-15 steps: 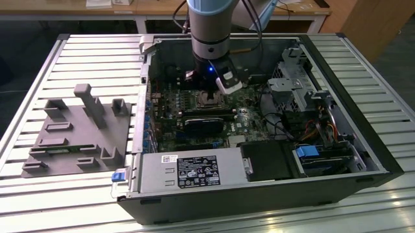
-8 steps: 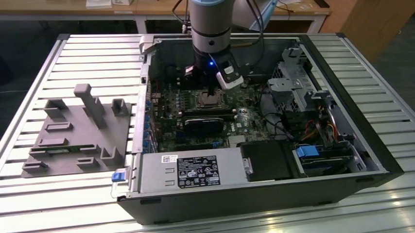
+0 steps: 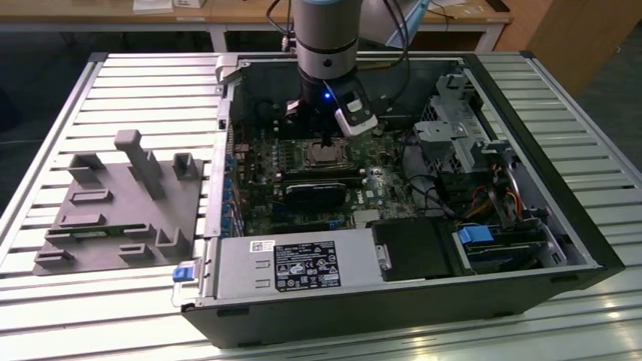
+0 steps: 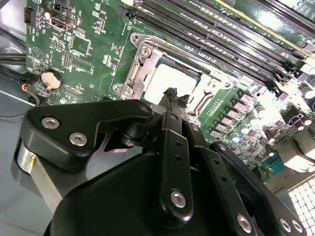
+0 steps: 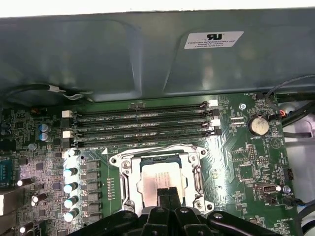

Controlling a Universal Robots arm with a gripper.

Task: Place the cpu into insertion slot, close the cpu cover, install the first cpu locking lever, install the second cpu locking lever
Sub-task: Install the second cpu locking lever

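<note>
The cpu (image 5: 153, 176) is a pale silvery square lying flat in the insertion slot (image 5: 160, 160) on the green motherboard, and a dark strip of the slot shows along one edge of the chip. The cpu cover (image 5: 123, 169), a silvery frame with a square cutout, lies down around the chip. My gripper (image 5: 168, 192) hovers directly over the chip's near edge with its black fingers pressed together. In the second wrist view the gripper (image 4: 172, 93) points at the cpu (image 4: 165, 78) inside the cover (image 4: 139, 54). In the exterior view the gripper (image 3: 323, 143) stands over the cpu (image 3: 324, 156). I cannot make out the locking levers' positions.
Memory slots (image 5: 142, 125) run beside the socket, a row of capacitors (image 5: 70, 187) on another side, and a coin battery (image 5: 258, 124) farther off. The case holds a grey power supply (image 3: 291, 267) and a drive cage (image 3: 461, 135). A grey fixture (image 3: 120, 203) lies at the exterior view's left.
</note>
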